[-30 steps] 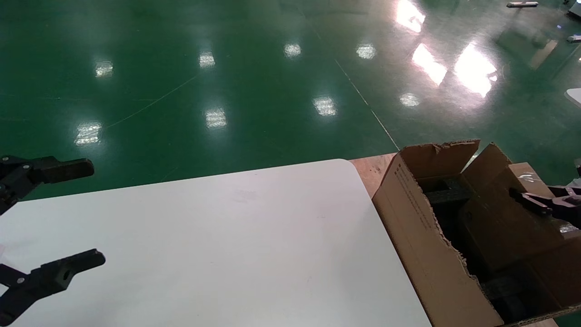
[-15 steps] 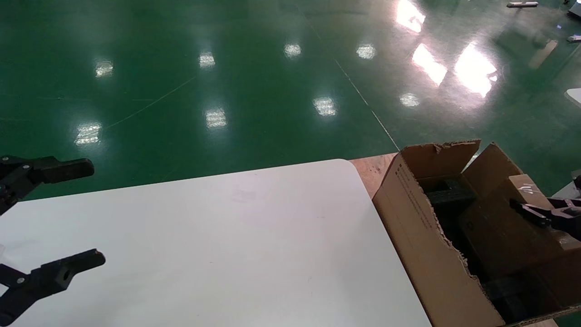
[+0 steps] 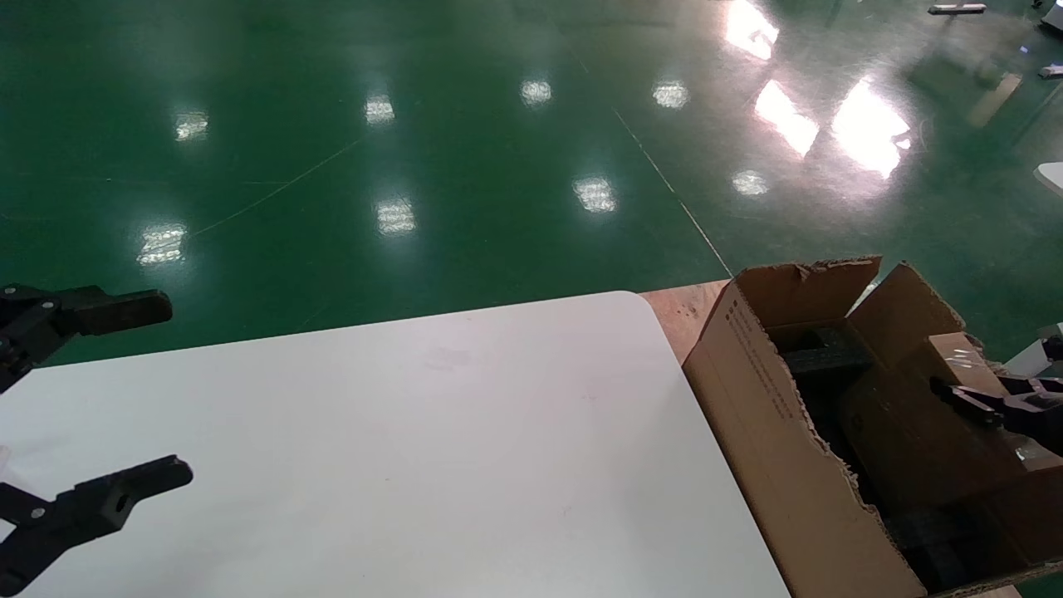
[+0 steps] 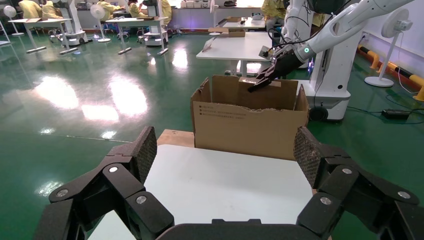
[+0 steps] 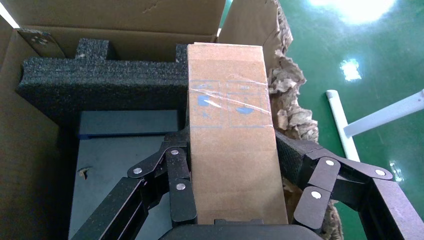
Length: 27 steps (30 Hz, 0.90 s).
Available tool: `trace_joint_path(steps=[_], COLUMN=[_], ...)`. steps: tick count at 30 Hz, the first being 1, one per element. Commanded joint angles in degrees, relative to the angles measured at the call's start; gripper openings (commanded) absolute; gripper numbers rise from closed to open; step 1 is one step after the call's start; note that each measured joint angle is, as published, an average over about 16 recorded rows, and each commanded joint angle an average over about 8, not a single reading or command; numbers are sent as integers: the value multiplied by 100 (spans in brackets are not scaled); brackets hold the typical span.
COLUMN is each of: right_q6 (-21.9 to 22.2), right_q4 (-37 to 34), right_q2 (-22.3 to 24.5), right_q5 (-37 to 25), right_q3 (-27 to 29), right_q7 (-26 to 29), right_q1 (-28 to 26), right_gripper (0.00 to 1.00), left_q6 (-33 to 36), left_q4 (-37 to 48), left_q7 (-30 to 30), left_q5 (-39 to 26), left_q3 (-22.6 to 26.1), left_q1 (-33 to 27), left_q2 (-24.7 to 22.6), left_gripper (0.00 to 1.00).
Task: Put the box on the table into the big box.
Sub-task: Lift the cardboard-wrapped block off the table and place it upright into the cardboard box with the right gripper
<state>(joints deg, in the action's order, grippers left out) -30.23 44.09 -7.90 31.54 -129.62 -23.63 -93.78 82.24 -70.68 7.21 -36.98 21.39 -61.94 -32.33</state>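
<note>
The box (image 5: pixel 230 125), a small brown carton with clear tape across it, is held inside the big box (image 3: pixel 747 399), above its black foam (image 5: pixel 100 80). My right gripper (image 5: pixel 234 147) is shut on the box, one finger on each long side. In the head view the box (image 3: pixel 913 440) sits low between the big box's torn walls, with the right gripper (image 3: pixel 976 407) at the frame's right edge. The left gripper (image 3: pixel 176 390) hangs open and empty over the left end of the white table (image 3: pixel 415 432). From the left wrist, the left gripper (image 4: pixel 225 155) faces the big box (image 4: pixel 250 130).
The big box stands on a wooden board (image 3: pixel 681 311) just off the table's right end. Its ragged torn edge (image 5: pixel 290 95) is close beside the held box. Glossy green floor (image 3: pixel 415 124) lies beyond the table. Other tables (image 4: pixel 240 47) stand farther back.
My right gripper has sunk a little lower into the big box with the small box in it. The left gripper has not moved.
</note>
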Motion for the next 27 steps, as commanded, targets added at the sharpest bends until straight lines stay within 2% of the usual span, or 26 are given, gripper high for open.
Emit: trace_joint_path(steps=[1, 12, 21, 27], right_q6=[-42, -298, -502, -581], right_q4=[-53, -436, -717, -863], right_q2=[-44, -270, -422, -487], right_q5=[129, 703, 944, 942], right_q3=[-1, 17, 37, 22], right_q7=[-56, -274, -360, -392], right_q1=[105, 657, 931, 1001], right_gripper=[0, 0, 2, 76], left_q6=[0, 0, 0, 0], left_q4=[0, 0, 0, 0], left_q7=[0, 0, 0, 0], left_q5=[0, 0, 0, 0], left_q3=[0, 0, 0, 0], left_q1=[0, 0, 0, 0], left_q2=[0, 0, 0, 0], left_gripper=[100, 100, 100, 100])
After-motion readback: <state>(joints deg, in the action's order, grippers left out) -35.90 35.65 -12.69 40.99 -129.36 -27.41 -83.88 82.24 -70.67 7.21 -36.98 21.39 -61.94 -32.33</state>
